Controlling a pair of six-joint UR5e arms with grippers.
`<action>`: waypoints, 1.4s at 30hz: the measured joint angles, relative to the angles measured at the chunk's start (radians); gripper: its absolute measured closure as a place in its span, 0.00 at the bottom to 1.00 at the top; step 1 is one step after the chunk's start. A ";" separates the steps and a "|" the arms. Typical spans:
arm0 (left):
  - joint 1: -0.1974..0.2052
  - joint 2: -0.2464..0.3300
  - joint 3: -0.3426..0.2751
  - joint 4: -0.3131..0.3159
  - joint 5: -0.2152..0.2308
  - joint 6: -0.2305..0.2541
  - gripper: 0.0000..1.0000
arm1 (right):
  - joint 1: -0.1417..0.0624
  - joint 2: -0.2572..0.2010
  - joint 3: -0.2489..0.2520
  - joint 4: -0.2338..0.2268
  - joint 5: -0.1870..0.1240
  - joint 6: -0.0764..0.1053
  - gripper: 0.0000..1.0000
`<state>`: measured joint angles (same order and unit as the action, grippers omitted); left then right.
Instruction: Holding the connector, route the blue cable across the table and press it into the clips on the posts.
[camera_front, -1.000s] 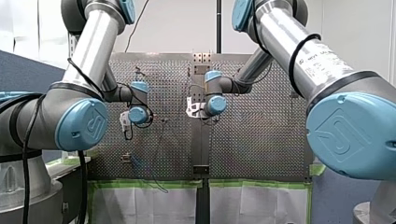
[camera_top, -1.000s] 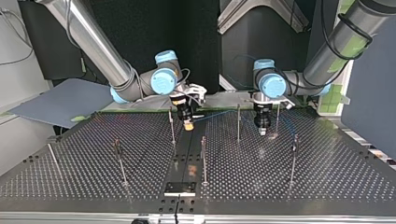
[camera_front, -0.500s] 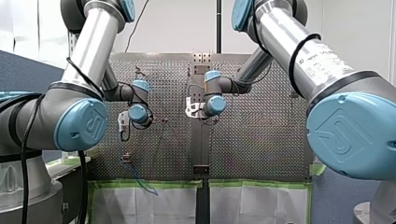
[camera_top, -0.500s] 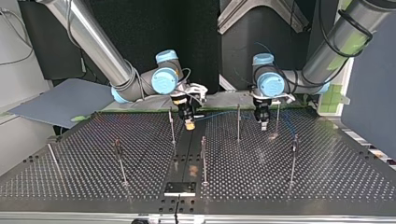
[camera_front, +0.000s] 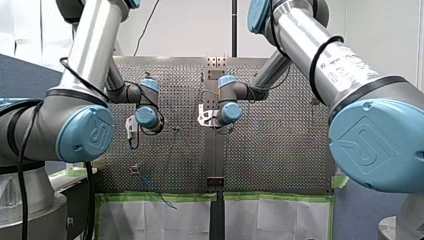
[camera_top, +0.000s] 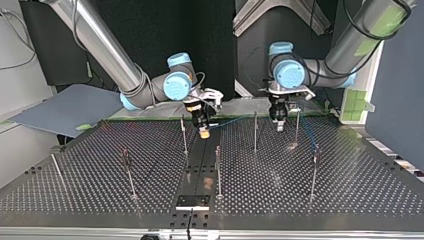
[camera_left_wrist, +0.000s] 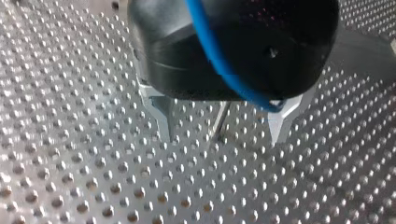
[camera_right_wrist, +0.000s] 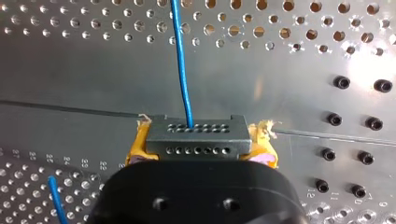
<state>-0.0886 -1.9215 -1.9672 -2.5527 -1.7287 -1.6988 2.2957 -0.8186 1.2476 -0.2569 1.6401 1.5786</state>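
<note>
See my right hand (camera_top: 202, 132) in the upper middle of the top view, clamped by its yellow pads (camera_right_wrist: 263, 140) on the grey connector (camera_right_wrist: 196, 136), just above the tabletop (camera_top: 100, 200). Follow the cable (camera_right_wrist: 181, 60) straight out of the connector's face, ahead of that hand. Then trace it rightward in the top view toward my left hand (camera_top: 278, 125) in the upper right, between two posts (camera_top: 255, 131). Note the metal fingers (camera_left_wrist: 158, 109) there, spread wide and gripping nothing, tips clear of the tabletop, with a stretch of cable draped over the black body behind them. Find more slack in the lower left of the front view, near the tabletop's edge.

Judged as the step in hand: getting my left hand onto the cable beside the nearest post.

To do it well:
- Hold the connector steady and level, giving just enough tension to draw the run straight without tugging.
- Steer the draped stretch off the left hand's body before closing, to avoid a snag.
- Pinch the cable near the post rather than far along it, for control.
- Line it up over the clip, then press squarely in, not at a slant.
- Cannot make out the clips themselves here, so approach slowly and check the seating in the top view before letting go.
</note>
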 joint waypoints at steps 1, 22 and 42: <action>-0.005 0.011 -0.011 -0.006 -0.001 0.002 0.00 | 0.000 0.000 0.000 0.000 0.000 0.000 1.00; -0.135 0.118 -0.123 0.005 -0.029 0.006 0.00 | 0.004 -0.004 0.000 0.011 0.000 -0.006 1.00; -0.231 0.036 -0.009 0.035 -0.057 -0.047 0.00 | -0.007 -0.040 0.015 0.099 -0.002 0.025 1.00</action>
<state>-0.3201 -1.8852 -1.9762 -2.5175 -1.7853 -1.7458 2.2887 -0.8589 1.2622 -0.1579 1.6386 1.6039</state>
